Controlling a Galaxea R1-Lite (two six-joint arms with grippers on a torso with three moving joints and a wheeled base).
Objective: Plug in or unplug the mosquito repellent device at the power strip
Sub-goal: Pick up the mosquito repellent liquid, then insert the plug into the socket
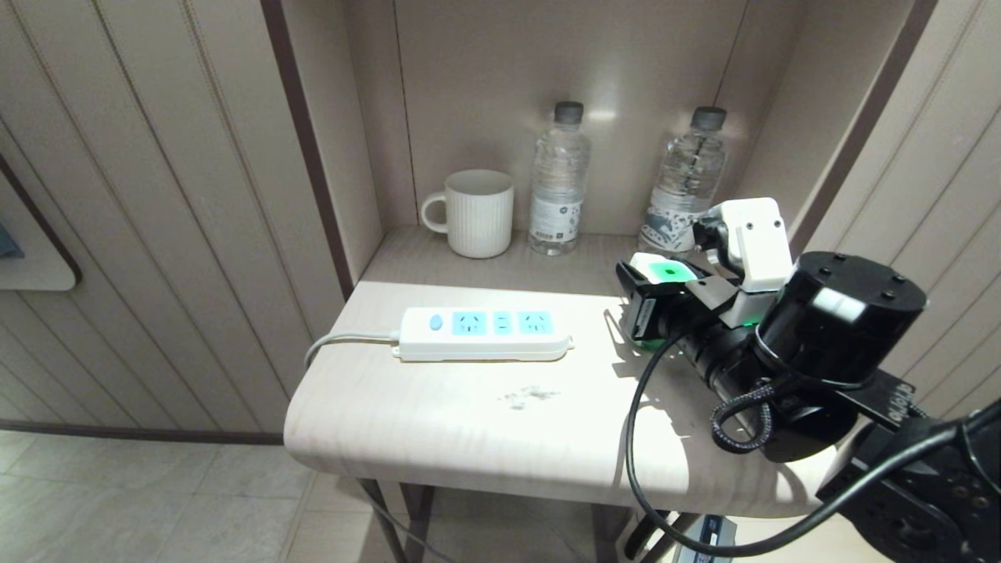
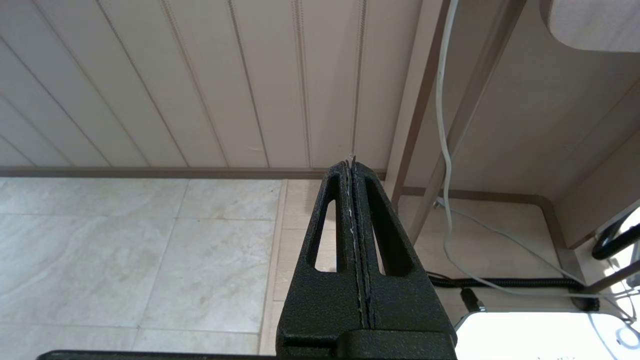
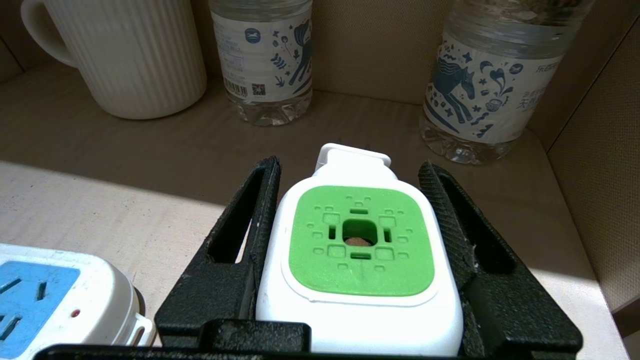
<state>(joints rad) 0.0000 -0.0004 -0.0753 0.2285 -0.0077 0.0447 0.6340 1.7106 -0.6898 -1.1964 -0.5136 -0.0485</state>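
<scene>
The mosquito repellent device [image 3: 359,250] sits between the two black fingers [image 3: 250,225] of the right gripper [image 1: 653,301], over the right part of the table [image 1: 469,422], just in front of the alcove. Its head is a rounded white square with a bright green face plate on top; the plate has a small square hole in the middle, with something brownish inside, ringed by little raised squares and slots. A white tab sticks out from the far edge of the head. In the right wrist view the left finger lies against the white casing, while a thin gap seems to remain on the other side, so the jaws stand narrowed around the head, and I cannot say for certain that they grip it. The bottle under the head is hidden.

The power strip [image 1: 485,332] lies flat on the table, to the left of the device and apart from it, long and white with light-blue socket faces and a blue oval button at its left end. Its grey-white cord [image 1: 336,344] runs off the table's left edge.

Behind, in the alcove, stand a ribbed white mug [image 1: 477,213] and two clear water bottles [image 1: 559,180].

The left gripper [image 2: 352,165] hangs low beside the table, over the tiled floor [image 2: 125,250], its jaws pressed together.
</scene>
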